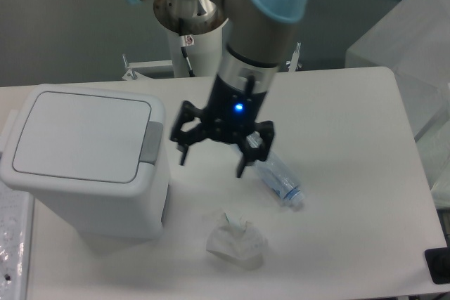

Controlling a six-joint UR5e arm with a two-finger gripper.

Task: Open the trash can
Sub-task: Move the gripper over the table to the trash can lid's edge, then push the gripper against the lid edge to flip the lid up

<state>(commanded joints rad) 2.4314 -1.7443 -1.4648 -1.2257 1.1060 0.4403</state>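
The jaws stand wide open with nothing between them, the gripper (212, 161) hanging above the tabletop (351, 145) just to the right of the trash can (84, 159), a blue light showing on its wrist. The trash can sits at the left of the scene, a boxy white bin whose flat lid (81, 136) is shut. The grey push-button tab (150, 142) lies on the lid's right rim, the side that faces the gripper, and its long axis runs near to far along that edge. So the thing to press lies to the left of the jaws and close by; only 1 arm is here, and it has a short sideways reach to get over the tab. I judge the task not yet begun on the bin itself: the next move calls for bringing a fingertip (183, 157) over the tab and pushing down, and a miss to the left would land on the lid instead. A clear plastic bottle (275, 175) lies on its side just right of the gripper, partly behind it, and a crumpled white tissue (235, 240) lies nearer the camera. The surface is plain white and matte; behind it stand the arm's pedestal (197, 47) and a grey wall.
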